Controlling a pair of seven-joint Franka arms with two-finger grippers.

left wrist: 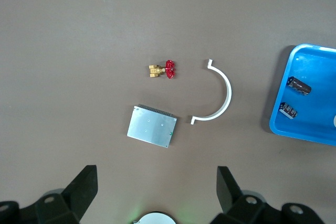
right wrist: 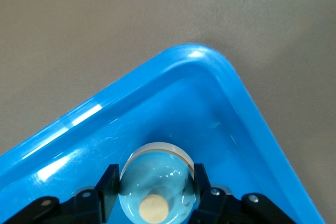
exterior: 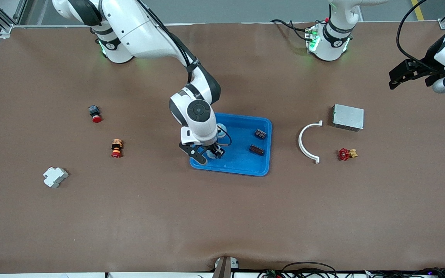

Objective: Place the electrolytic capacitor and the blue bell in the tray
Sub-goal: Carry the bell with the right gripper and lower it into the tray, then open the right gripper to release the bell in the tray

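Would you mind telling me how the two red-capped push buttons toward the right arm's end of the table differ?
The button with the black body lies farther from the front camera; the button with the orange and black body lies nearer to it. The black-bodied one looks shorter, the orange-bodied one longer and banded. Both have red caps, lie on the brown table, outside the blue tray.

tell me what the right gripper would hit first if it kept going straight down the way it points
Probably the floor of the tray: the right gripper, shut on the blue bell, points down into a tray corner, so the bell's base would likely touch first. The remaining height is unclear.
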